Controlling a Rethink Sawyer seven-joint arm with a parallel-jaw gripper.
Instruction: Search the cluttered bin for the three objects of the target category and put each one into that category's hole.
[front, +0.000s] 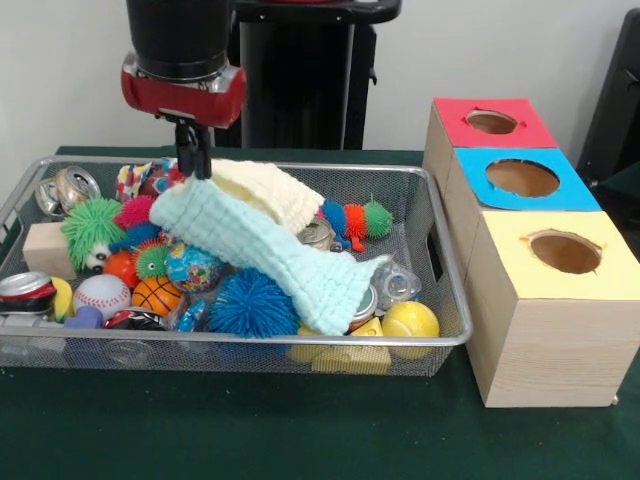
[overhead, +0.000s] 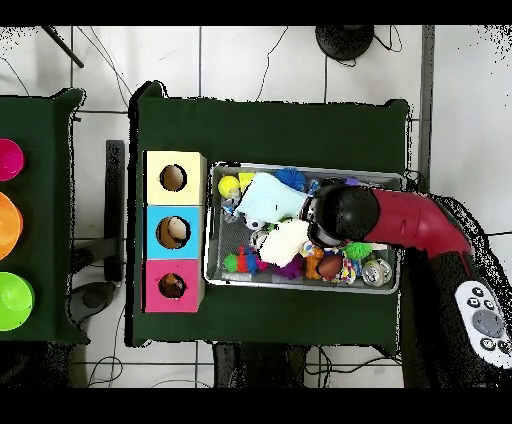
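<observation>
Pale blue cloth (front: 262, 252) is pinched at its upper corner by the end effector (front: 193, 168), closed on it, above the bin (front: 440, 300).

The bin is seen in the lower left of the front view, on the green surface (front: 300, 430), with three boxes at the right: red (front: 492, 122), blue (front: 522, 178) and yellow (front: 566, 252) tops, each with a hole. The cloth's lower end is draped over a blue spiky ball (front: 252, 304) and crushed cans. A cream cloth (front: 268, 186) is lying just behind, touching it. A likely risk is judged to be the corner grip slipping, or the trailing end dragging balls or the cream cloth out over the rim during transfer.
</observation>
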